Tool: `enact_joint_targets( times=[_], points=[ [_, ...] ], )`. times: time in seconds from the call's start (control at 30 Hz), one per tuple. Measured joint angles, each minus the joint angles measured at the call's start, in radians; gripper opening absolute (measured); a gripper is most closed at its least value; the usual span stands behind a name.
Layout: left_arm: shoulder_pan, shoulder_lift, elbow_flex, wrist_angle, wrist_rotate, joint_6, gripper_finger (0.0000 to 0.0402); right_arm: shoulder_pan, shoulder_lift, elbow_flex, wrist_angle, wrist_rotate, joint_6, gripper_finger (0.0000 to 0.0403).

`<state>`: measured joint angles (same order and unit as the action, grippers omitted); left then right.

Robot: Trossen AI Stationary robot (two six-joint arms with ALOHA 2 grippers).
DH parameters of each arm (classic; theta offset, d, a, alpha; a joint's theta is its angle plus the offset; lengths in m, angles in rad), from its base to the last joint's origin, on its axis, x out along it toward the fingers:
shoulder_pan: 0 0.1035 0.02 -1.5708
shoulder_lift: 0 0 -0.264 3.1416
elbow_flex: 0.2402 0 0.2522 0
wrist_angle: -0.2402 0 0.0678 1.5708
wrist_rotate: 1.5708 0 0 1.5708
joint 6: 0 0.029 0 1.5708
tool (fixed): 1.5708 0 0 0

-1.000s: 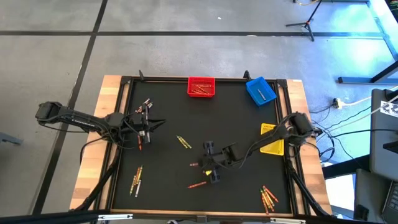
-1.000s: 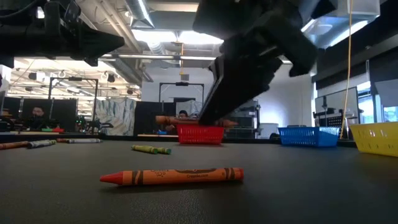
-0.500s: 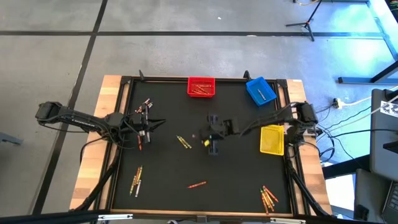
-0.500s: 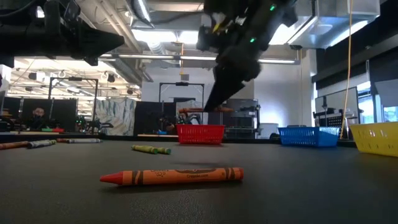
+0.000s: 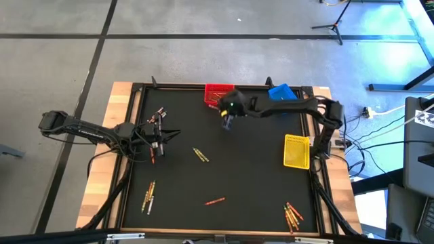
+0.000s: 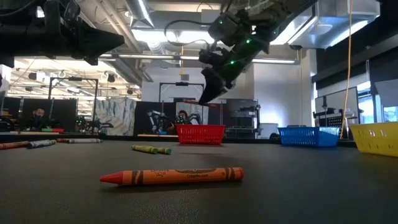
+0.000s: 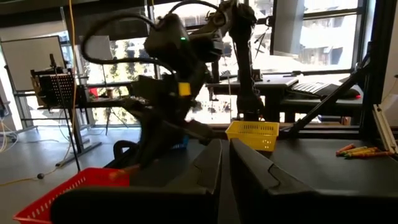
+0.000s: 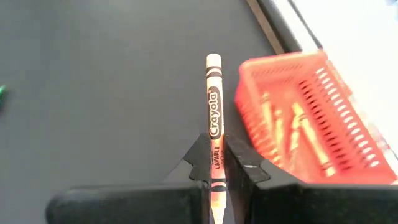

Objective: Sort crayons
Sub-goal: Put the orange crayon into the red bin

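Observation:
My right gripper (image 5: 227, 122) hovers just short of the red bin (image 5: 218, 93) at the table's far edge, shut on an orange crayon (image 8: 214, 106). The red bin (image 8: 298, 118) has several crayons inside. My left gripper (image 5: 173, 133) waits shut over the table's left part, holding nothing. Loose crayons lie flat on the black mat: a yellow-green pair (image 5: 199, 154), a red one (image 5: 215, 201), one bunch at the near left (image 5: 148, 195), another at the near right (image 5: 292, 215), and a third by the left arm (image 5: 157, 116). My right gripper pinches the orange crayon between its two fingers on the half toward the pointed end (image 8: 215, 149). The crayon lies along the fingers, and its flat end (image 8: 213, 60) sticks out past the fingertips. It is lifted clear of the mat, beside the red bin.
A blue bin (image 5: 283, 95) stands at the far right corner. A yellow bin (image 5: 296, 151) stands by the right edge. In the low view an orange crayon (image 6: 171, 176) lies near the front and a green one (image 6: 151, 149) farther back. A raised frame rims the mat.
My right gripper has carried the orange crayon from the near middle of the table up and toward the far edge, to just in front of the red bin. It has rolled and tipped on the way and stayed shut on the crayon.

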<state>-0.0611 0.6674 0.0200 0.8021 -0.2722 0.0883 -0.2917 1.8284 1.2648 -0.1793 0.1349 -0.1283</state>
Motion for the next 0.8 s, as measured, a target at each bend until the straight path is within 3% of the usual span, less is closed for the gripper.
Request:
enact_joint_targets(
  times=[0.4,0.8],
  points=[
    [0.000,0.000,0.000,0.003,0.000,0.001,0.0025,-0.195,0.004,0.000,0.054,-0.042,-0.006,0.0024],
    [0.000,0.000,0.000,0.003,-0.006,0.003,0.0025,-0.219,0.088,0.000,0.156,-0.094,-0.013,0.0024]
  ],
)
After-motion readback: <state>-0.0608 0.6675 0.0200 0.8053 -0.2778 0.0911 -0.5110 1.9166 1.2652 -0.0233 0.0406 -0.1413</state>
